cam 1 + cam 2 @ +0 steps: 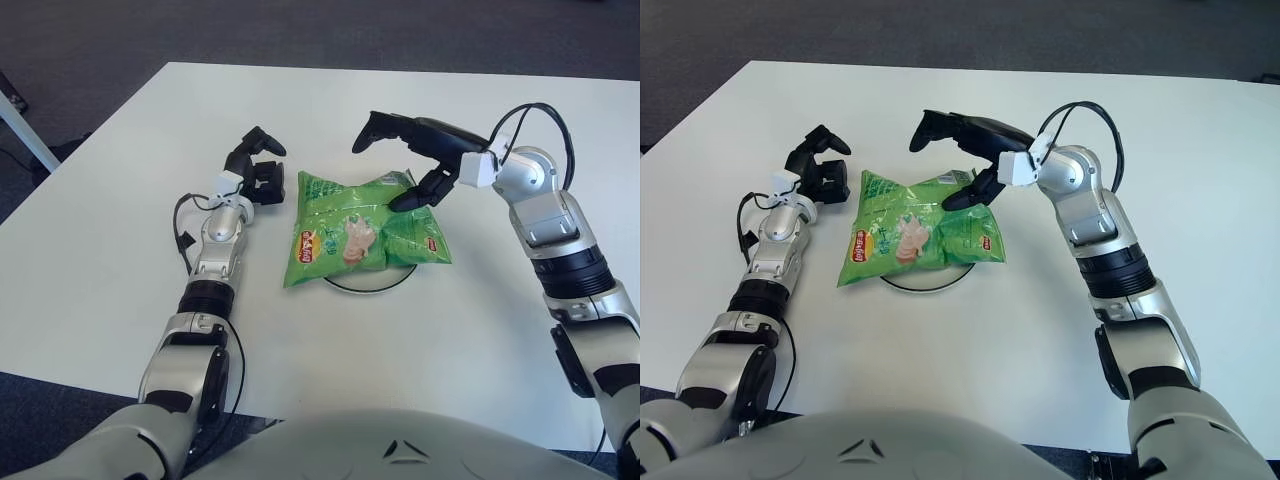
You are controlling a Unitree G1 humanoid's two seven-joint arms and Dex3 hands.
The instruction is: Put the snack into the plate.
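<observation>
The green snack bag (pixel 362 230) is seen lying across the plate (pixel 370 283) on the white table (pixel 100 250), only the plate's near rim being visible; the right hand (pixel 415 160) is held above the bag's far right corner, its fingers spread wide and nothing gripped; the left hand (pixel 256 170) is shown just left of the bag, fingers loosely open, holding nothing.

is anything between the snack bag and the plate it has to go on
Nothing visible: the green snack bag already lies on the plate. The right robot hand is open above its far edge; the left robot hand shows beside it.
</observation>
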